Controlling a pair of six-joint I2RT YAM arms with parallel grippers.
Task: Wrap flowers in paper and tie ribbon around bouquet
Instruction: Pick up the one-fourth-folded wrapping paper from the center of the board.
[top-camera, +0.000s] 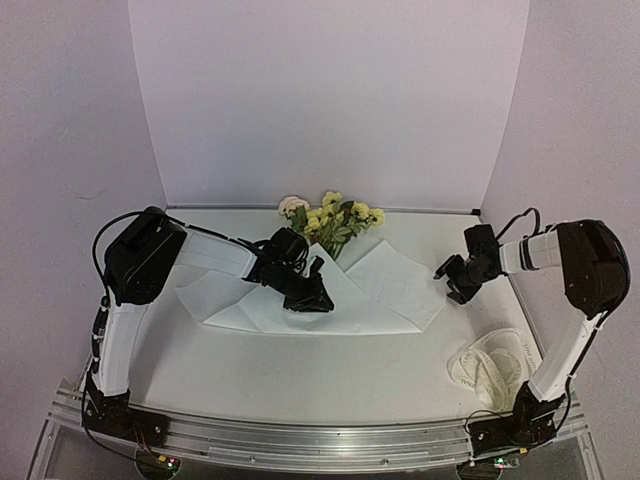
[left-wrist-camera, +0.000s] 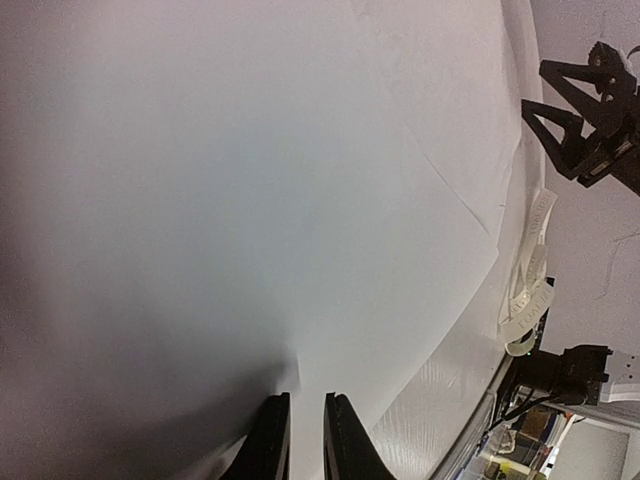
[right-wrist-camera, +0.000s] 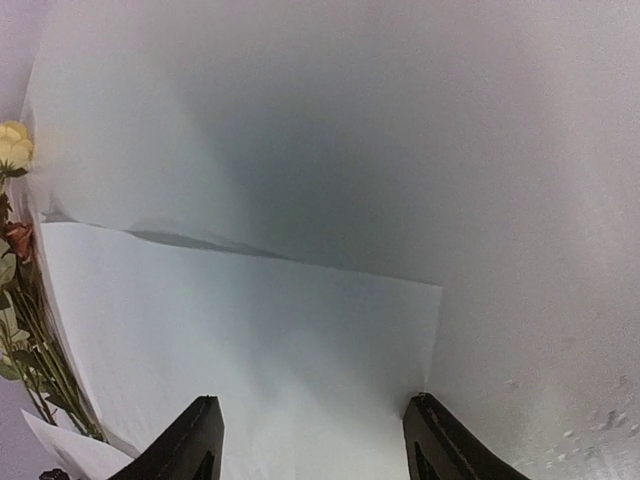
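Spread jaws hang over the paper (right-wrist-camera: 250, 350), flowers (right-wrist-camera: 25, 320) at left.

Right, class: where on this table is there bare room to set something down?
Bare: the near strip between the front edge of the paper and the rail, left of the ribbon; and the back-right corner beyond the flowers. Crowded: the middle, with the left gripper on the paper, and the right gripper at its right edge.

Robot lab booth, white backdrop walls (top-camera: 330, 100), alu base rail (top-camera: 320, 441)
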